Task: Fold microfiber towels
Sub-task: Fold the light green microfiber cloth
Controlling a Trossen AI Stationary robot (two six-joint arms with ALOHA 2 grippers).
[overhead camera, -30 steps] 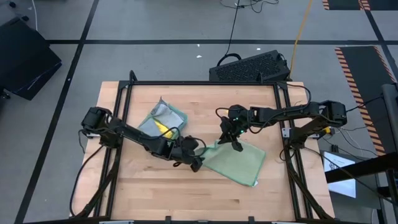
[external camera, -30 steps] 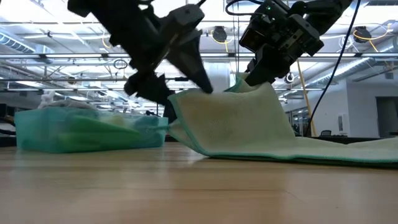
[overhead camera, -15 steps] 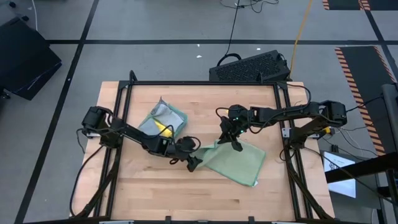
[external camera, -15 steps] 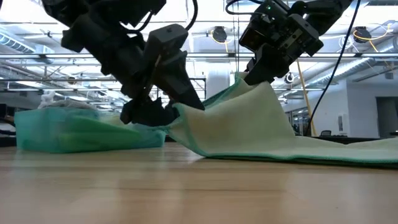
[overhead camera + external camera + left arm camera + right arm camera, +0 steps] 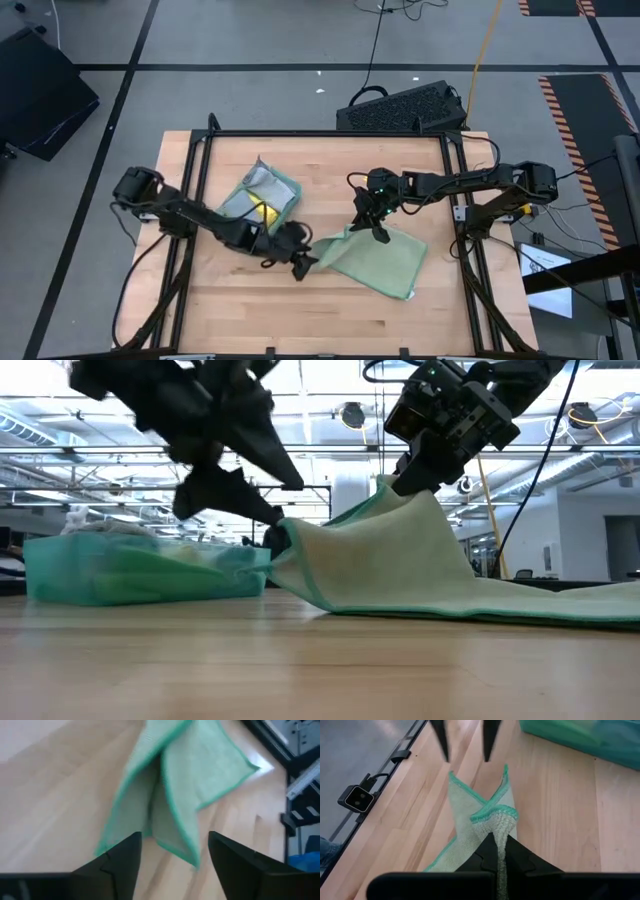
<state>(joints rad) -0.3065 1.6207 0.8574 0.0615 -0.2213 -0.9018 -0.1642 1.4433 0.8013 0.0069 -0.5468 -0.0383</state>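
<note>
A pale sage green microfiber towel (image 5: pixel 385 262) with a teal hem lies at the table's middle right. Its far left part is raised by my right gripper (image 5: pixel 380 235), which is shut on it. My left gripper (image 5: pixel 300 267) hovers open just left of the towel's near left corner (image 5: pixel 172 847); its fingers stand on either side of that corner without touching it. In the low view the left gripper (image 5: pixel 285 510) slants down toward the towel's left end (image 5: pixel 290 550). My right gripper pinches a bunched bit of the towel's teal-hemmed edge (image 5: pixel 496 817) between its two shut fingers. It comes slanting down from the table's right. That edge is lifted; the cloth (image 5: pixel 400 550) drapes slack from the fingers down to the table, where the rest lies flat.
A translucent teal bin holding grey cloth, with something yellow showing, lies at the far left. A black keyboard-like box (image 5: pixel 405 108) sits beyond the far edge. Black frame rails (image 5: pixel 195 180) run along the table's sides. Bare wood (image 5: pixel 300 315) stretches along the near edge.
My left gripper has drawn back from the raised towel toward the table's left edge, and has tipped less steeply. It no longer reaches over the towel's raised fold. The towel keeps its draped shape.
</note>
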